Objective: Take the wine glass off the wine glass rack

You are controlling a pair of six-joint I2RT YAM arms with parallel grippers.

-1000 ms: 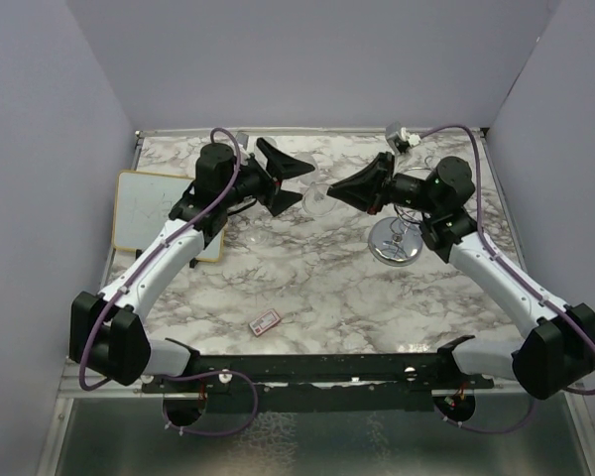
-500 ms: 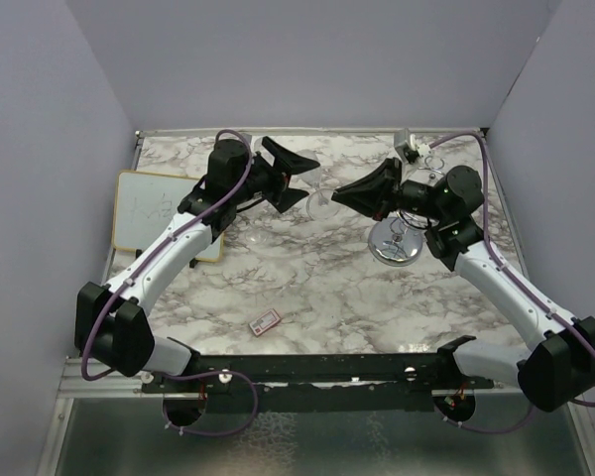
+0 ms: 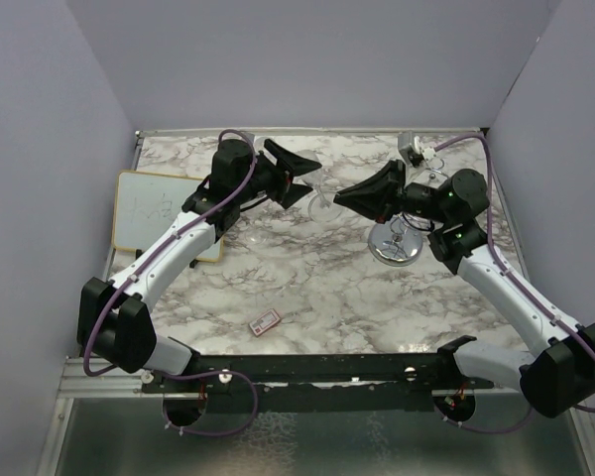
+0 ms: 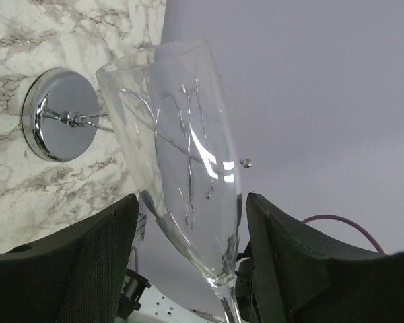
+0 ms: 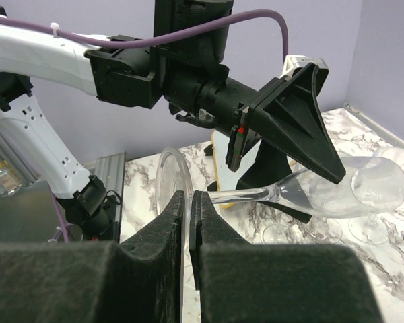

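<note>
The right jaws are clenched on the foot of the wine glass (image 5: 370, 188); the left jaws are spread around its bowl. The glass is judged already taken off the rack (image 3: 397, 245); only setting down is left.

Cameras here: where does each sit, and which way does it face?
Top: above and behind, looking down on the table; left arm and right arm show.
Left wrist: looks along its own jaws, either side of the wine glass bowl; rack beyond.
Right wrist: looks over its jaws, shut on the glass foot, toward the left arm.
Both wrist views share the glass.
</note>
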